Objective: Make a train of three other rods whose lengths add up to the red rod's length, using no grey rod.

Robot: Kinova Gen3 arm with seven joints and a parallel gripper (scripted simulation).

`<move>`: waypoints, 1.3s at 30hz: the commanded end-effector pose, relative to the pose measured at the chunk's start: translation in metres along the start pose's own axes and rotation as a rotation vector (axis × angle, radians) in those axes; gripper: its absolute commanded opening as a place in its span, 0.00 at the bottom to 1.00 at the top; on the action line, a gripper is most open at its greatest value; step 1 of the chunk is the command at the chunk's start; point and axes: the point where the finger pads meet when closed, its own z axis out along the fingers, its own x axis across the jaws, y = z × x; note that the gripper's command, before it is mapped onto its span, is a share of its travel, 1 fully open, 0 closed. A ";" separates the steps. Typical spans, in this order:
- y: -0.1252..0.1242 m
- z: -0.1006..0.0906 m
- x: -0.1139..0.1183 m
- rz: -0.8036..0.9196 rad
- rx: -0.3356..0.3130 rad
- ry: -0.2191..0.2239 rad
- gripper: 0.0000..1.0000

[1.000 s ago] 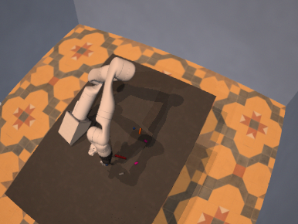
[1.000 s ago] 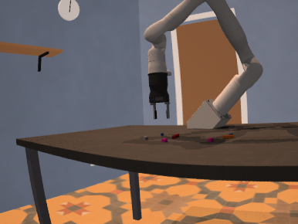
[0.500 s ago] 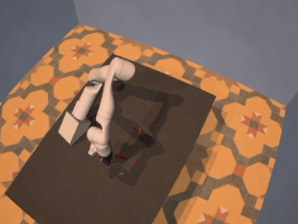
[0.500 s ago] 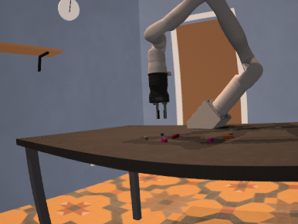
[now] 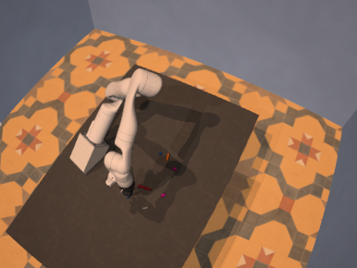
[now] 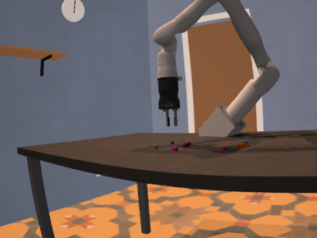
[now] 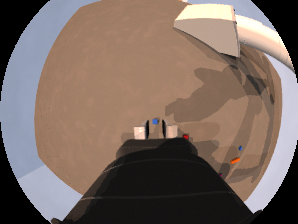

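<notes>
my pincer [image 6: 172,121] hangs high above the dark bench [image 6: 82,153], fingers drawn about halfway in and gripping nothing, lined up over a small blue rod [image 7: 156,121] that shows between the fingertips in the wrist view. the red rod [image 5: 144,188] lies flat just toward 3 o'clock of me in the top view. one magenta rod [image 5: 163,195] sits past it near 4 o'clock, another [image 5: 175,169] toward 2 o'clock with the orange rod [image 5: 167,156] beyond. the grey rod [image 5: 145,208], barred from the train, rests at 5 o'clock.
</notes>
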 end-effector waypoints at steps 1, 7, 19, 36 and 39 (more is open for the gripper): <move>0.000 -0.001 -0.001 0.000 -0.001 -0.002 0.54; 0.000 0.000 -0.001 0.000 -0.001 -0.002 0.54; 0.000 0.005 -0.001 0.000 -0.001 -0.002 0.54; 0.000 0.027 -0.001 0.000 -0.001 -0.002 0.54; 0.000 0.031 -0.001 0.000 -0.001 -0.002 0.54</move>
